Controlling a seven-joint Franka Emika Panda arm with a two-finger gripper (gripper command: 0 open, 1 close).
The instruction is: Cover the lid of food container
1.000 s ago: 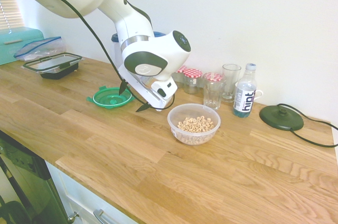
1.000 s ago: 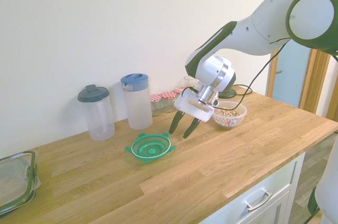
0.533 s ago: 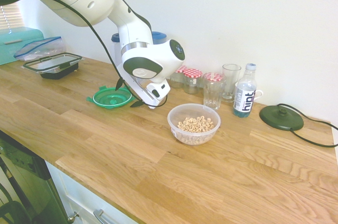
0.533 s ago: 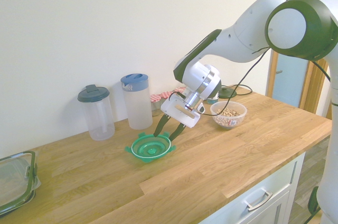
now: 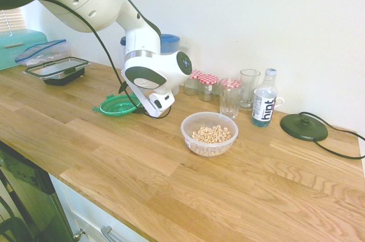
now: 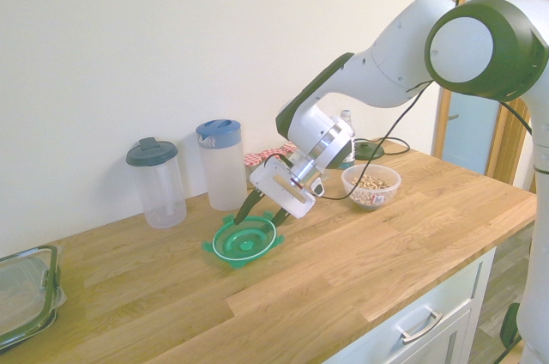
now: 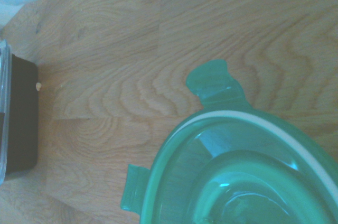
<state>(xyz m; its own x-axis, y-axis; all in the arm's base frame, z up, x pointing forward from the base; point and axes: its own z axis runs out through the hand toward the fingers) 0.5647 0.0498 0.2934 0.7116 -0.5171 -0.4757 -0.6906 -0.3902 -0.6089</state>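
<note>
Everything here is placed from the green lid [image 6: 244, 241]. The hand [image 6: 260, 211], its fingers spread and pinching nothing, slants down over the rim on the side facing the bowl of cereal [image 6: 371, 186], so the lid's middle lies down and away from the bowl as seen from the hand. Whether either fingertip touches the rim, I cannot tell. The lid rests on the wooden surface [image 6: 343, 278], its snap tabs splayed outward; being round, it offers no long axis (the tabs give the only directions to line up with). The lone arm serves both, and the bowl stands uncovered, well apart from the lid. My guess is that the next move closes on the lid's near rim. In the first exterior view the arm's wrist hides part of that rim and most of the fingers; the wrist view cuts the lid off.
</note>
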